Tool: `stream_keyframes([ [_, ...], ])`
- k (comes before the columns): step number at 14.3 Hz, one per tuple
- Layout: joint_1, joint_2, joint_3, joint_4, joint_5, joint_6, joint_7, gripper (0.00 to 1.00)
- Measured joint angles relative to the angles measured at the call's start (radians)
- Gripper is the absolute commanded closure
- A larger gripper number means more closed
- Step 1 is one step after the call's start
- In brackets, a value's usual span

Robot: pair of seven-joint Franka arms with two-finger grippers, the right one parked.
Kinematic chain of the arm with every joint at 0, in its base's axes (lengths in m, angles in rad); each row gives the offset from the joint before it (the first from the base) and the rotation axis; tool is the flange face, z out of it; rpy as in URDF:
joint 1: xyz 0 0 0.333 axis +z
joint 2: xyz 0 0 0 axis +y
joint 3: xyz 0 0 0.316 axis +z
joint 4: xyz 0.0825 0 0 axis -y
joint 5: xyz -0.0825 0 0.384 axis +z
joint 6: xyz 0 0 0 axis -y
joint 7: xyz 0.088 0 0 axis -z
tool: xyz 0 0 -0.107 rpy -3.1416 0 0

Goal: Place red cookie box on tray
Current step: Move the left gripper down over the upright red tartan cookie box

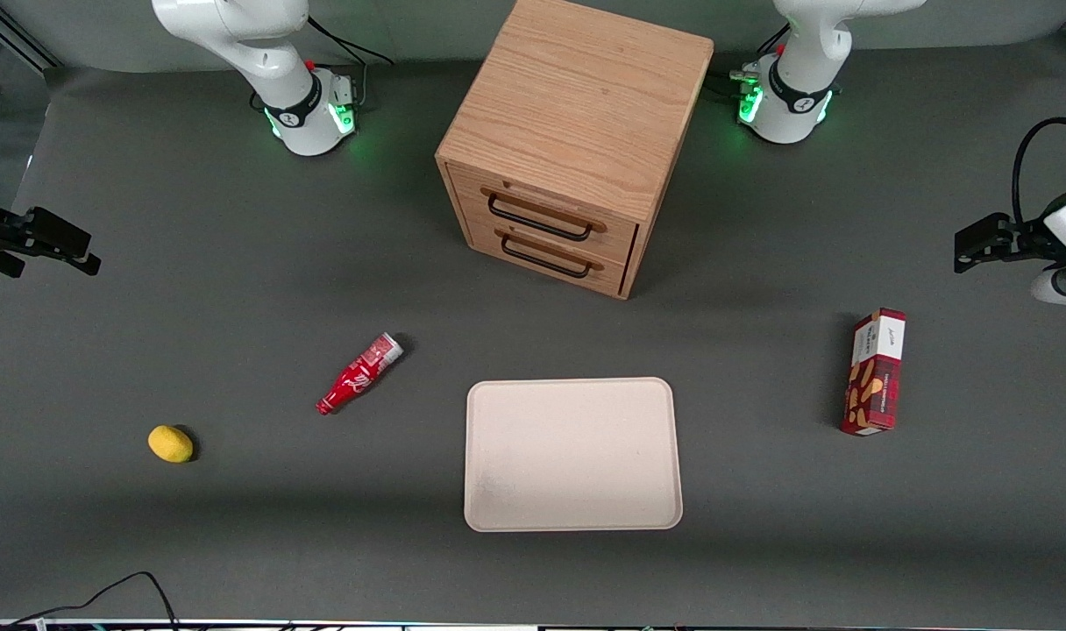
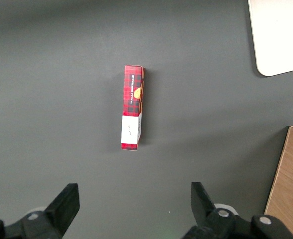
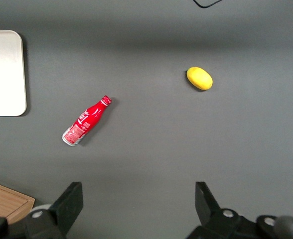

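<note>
From the front, the red cookie box (image 1: 876,372) lies on the table toward my working arm's end, well apart from the tray (image 1: 572,453), with bare table between. My gripper (image 1: 989,241) hangs farther back. From my wrist, jaws wide, empty; I judge the box (image 2: 132,107) light, crushable: grip its narrow sides mid-length

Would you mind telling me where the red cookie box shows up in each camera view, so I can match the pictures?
Front view: the red cookie box lies on the table toward the working arm's end, apart from the tray.
Left wrist view: the box lies on the table below the open pincer, untouched.
Right wrist view: not in it.
Shared landmark: the tray's rounded corner.
</note>
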Motion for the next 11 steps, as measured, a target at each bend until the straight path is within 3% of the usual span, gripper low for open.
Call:
stream_keyframes([
  [11,0.005,0.116,0.037,0.032,-0.028,-0.024,0.048,0.00],
])
